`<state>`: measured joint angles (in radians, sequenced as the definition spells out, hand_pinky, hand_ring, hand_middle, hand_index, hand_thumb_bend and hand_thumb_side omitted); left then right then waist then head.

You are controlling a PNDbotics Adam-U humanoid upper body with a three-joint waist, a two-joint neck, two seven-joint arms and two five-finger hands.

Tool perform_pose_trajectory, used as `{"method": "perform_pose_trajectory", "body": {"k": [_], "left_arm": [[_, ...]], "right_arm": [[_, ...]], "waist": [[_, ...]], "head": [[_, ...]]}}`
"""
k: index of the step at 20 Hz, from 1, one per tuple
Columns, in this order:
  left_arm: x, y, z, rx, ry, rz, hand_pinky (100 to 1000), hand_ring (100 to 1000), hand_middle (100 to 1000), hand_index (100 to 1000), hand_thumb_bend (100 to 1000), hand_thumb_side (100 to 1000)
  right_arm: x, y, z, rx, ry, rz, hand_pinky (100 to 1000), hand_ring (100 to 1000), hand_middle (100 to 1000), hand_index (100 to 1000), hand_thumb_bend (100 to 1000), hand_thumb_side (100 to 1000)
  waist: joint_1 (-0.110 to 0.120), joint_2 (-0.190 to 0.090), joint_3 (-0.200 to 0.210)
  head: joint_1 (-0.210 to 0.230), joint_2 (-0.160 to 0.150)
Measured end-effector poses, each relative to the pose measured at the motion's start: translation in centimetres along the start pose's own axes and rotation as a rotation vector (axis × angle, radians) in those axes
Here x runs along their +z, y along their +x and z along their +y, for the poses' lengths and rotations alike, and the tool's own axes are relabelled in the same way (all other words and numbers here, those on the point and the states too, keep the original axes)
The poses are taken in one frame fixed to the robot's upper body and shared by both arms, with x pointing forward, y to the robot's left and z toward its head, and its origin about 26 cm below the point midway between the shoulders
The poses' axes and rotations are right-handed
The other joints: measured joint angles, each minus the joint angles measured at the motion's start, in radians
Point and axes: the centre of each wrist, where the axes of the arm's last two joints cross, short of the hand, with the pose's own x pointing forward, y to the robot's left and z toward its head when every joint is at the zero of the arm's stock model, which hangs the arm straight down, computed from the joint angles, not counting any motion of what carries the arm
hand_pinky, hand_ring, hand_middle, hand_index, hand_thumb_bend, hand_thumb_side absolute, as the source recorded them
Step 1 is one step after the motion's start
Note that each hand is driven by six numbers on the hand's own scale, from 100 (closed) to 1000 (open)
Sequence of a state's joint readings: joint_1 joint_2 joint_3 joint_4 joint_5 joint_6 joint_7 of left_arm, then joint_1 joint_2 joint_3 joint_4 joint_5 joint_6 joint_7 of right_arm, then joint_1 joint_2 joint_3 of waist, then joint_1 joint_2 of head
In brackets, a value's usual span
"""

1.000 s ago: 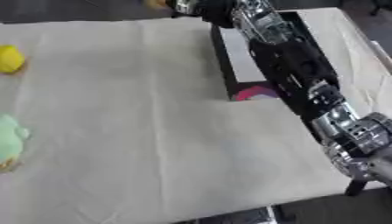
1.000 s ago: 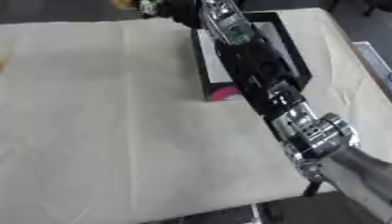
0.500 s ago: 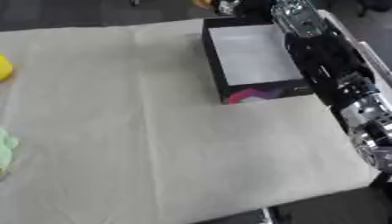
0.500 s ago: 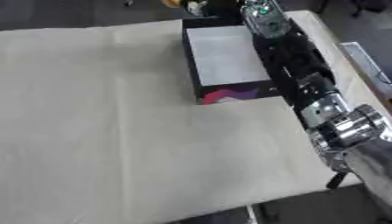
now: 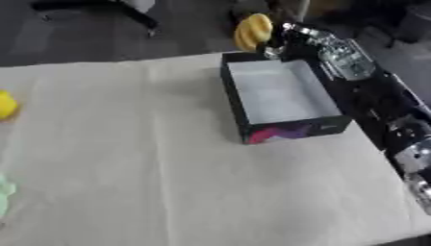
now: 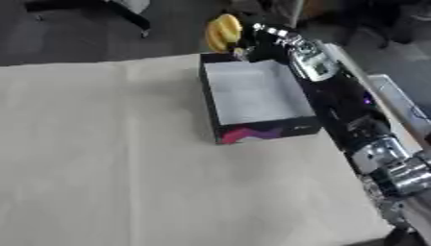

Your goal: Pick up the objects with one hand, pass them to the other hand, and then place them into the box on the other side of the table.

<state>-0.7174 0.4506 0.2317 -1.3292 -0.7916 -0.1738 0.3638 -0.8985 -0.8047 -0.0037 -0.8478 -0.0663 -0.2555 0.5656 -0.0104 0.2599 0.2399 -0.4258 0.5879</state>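
My right hand [image 5: 280, 42] is beyond the far end of the box [image 5: 285, 126], its fingers curled round a yellow ridged object [image 5: 253, 31] held above the table's far edge. The black box has a white inside with nothing in it and a pink and purple patch on its near end. Running along the box's right side is my right arm [image 6: 345, 96]. A yellow object [image 5: 6, 104] lies at the left edge of the cloth-covered table [image 5: 126, 158], and a pale green one [image 5: 4, 192] shows lower at that edge. No view shows my left hand.
The dark floor lies beyond the table's far edge, with chair legs [image 5: 139, 14] standing on it. A cream cloth covers the whole table top. The table's right edge runs close under my right arm.
The camera has tilted, so the whole picture shifted and the box sits lower and nearer the middle. My right arm has swung from over the box to its right side, the yellow object still in hand.
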Motion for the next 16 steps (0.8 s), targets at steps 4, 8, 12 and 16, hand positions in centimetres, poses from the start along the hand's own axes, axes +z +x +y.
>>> {"method": "perform_pose_trajectory", "body": {"k": [4,8,12,16], "left_arm": [[0.0,-0.3,0.4,-0.012,0.014,0.010,847,819,802,832,417,218],[0.0,-0.4,0.5,-0.016,0.025,0.021,847,819,802,831,418,218],[0.0,-0.6,0.8,-0.026,0.030,0.023,847,819,801,830,415,217],[0.0,-0.8,0.9,-0.029,0.035,0.031,847,819,801,831,415,214]], "right_arm": [[1.6,-1.3,-0.8,0.086,-0.039,0.023,857,1000,281,690,100,266],[3.0,-2.0,-1.7,0.196,-0.062,0.019,838,1000,303,706,100,284],[4.2,-2.7,-2.2,0.311,-0.042,0.007,842,1000,465,859,100,294],[4.7,-2.8,-2.5,0.420,0.018,-0.033,931,1000,766,1000,100,359]], "waist": [[0.000,0.000,0.000],[-0.003,0.000,0.000],[-0.003,0.000,0.000],[-0.003,0.000,0.001]], "head": [[-0.002,0.006],[-0.004,0.026],[-0.007,0.037],[-0.008,0.043]]}}
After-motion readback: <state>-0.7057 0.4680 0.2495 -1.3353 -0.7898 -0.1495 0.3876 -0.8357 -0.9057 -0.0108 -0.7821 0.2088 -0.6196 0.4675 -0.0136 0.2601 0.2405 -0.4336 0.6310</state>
